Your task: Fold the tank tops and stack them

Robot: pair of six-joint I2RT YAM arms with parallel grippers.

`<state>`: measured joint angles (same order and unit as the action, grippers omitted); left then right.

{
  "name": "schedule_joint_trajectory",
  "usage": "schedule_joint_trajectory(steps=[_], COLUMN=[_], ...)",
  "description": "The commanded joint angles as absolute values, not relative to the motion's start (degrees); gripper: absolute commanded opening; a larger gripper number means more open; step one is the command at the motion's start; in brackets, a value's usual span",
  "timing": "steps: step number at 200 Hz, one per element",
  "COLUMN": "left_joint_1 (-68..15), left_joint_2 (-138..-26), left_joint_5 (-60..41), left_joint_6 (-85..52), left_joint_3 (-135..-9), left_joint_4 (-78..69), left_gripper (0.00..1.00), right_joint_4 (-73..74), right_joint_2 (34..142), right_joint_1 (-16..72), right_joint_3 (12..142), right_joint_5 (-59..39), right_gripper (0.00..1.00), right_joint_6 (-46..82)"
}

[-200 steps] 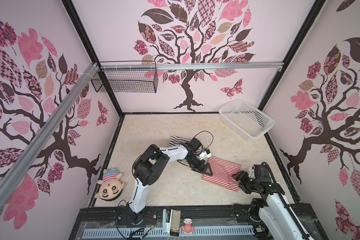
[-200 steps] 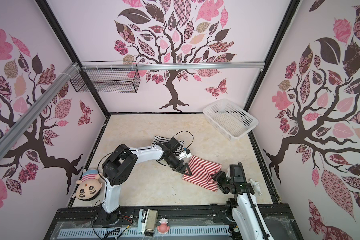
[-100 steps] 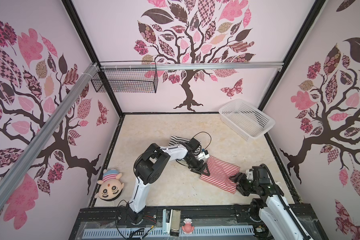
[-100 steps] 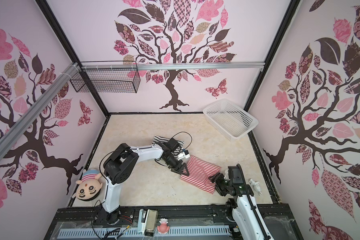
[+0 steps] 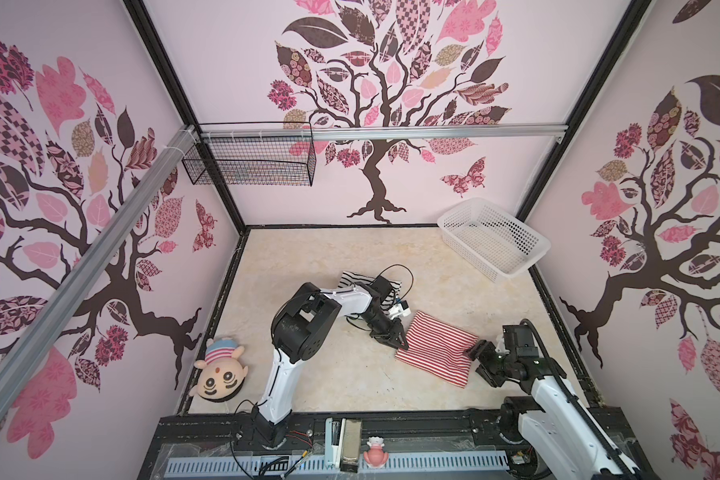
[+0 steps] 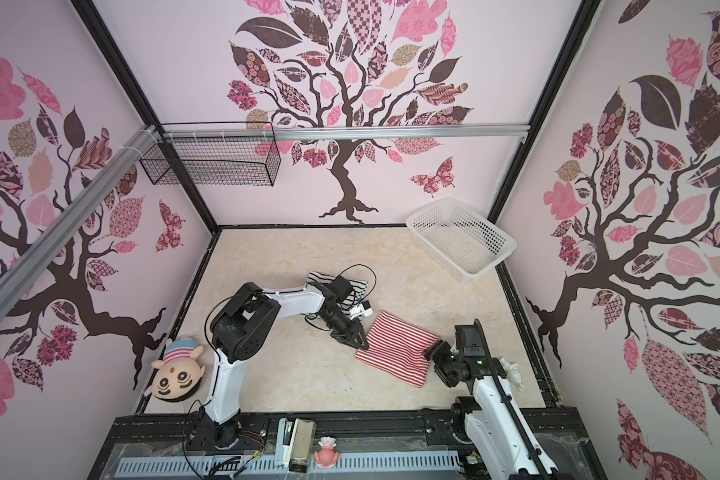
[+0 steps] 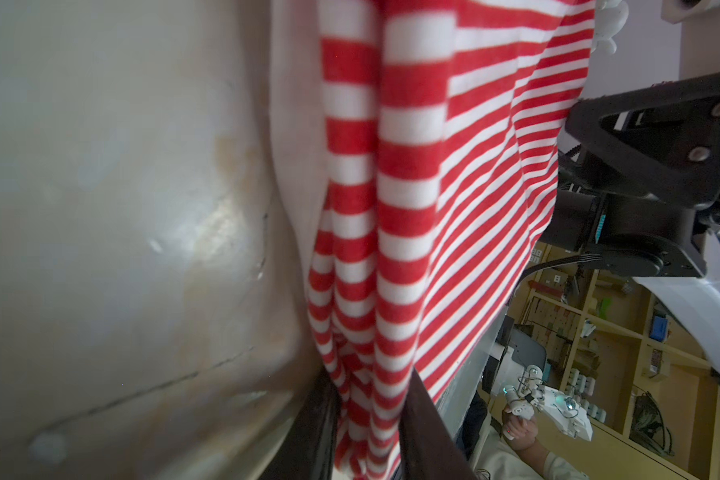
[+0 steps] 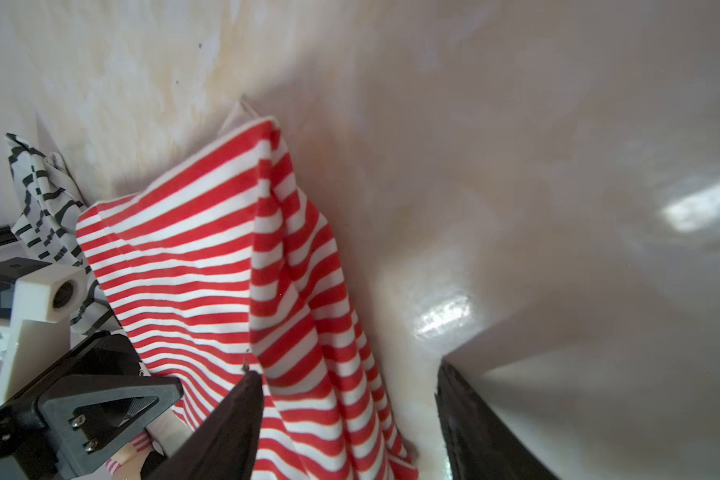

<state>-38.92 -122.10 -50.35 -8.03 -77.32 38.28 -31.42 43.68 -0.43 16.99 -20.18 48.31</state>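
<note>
Soft red-and-white striped tank top (image 5: 435, 351) lies folded into a rectangle mid-tabletop (image 5: 329, 374). Left tool (image 5: 402, 341) is pinched on one edge. Right tool (image 5: 476, 360) stands wide at the opposite edge, gripping nothing. Black-and-white striped tank top (image 5: 352, 279) lies apart, behind (fold unclear). Stacking not yet done.

White basket (image 5: 495, 237) back right; plush head (image 5: 220, 376) front left.

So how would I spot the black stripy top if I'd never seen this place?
Find the big painted tree trunk and come straight down onto the beige table. Near its middle, the black-and-white tank top peeks from under the left arm. Its stripes are black, while the red-and-white tank top nearby is red-striped.
</note>
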Motion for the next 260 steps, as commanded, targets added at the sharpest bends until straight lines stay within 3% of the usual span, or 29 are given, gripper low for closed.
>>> schedule_joint_trajectory(steps=[1,20,40,57,119,163,194,208,230,260], left_joint_1=[-38.76,-38.76,-38.58,-38.32,-40.91,-42.10,-41.85,-41.52,-40.48,-38.96], left_joint_2=[-123.60,-123.75,-122.34,-120.96,-123.63,-125.64,-126.52,-126.70,-126.83,-126.40], left_joint_5=[-46.50,-44.03,-40.42,-39.78,-42.01,-43.08,-44.61,-45.31,-46.23,-46.72], left_joint_6=[-5.86,-4.44,-2.65,-1.34,-1.59,-1.10,-1.16,-1.33,-1.53,-1.42], left_joint_3=[-78.99,-79.88,-79.09,-77.82,-77.70,-79.10,-80.51,-80.99,-81.46,-82.50], left_joint_4=[40.65,43.50,45.33,45.97,45.99,46.66,46.95,47.02,47.11,47.49], left_gripper=[0.28,0.55,0.70,0.75,0.75,0.65,0.52,0.41,0.26,0.18], right_joint_4=[-26.74,-23.22,-21.62,-19.52,-14.80,-11.65,-10.97,-10.81,-10.61,-9.13], right_joint_2=[47.55,50.71,53.59,55.67,60.06,63.54,65.47,65.22,65.21,65.17], right_joint_1=[-1.91,-3.05,-4.18,-5.72,-5.82,-5.83,-5.76,-5.77,-5.72,-5.74], right_joint_3=[17.87,17.96,18.49,18.06,16.62,14.94,14.77,14.63,14.45,13.90], right_joint_5=[-19.18,-19.85,-19.69,-21.32,-23.40,-25.38,-27.60,-27.67,-28.15,-29.79], right_gripper=[0.70,0.70,0.70,0.70,0.66,0.63,0.61,0.58,0.47,0.27], right_joint_6=[46.61,45.85,44.30,43.11,41.40,40.28,39.21,38.96,38.68,38.85])
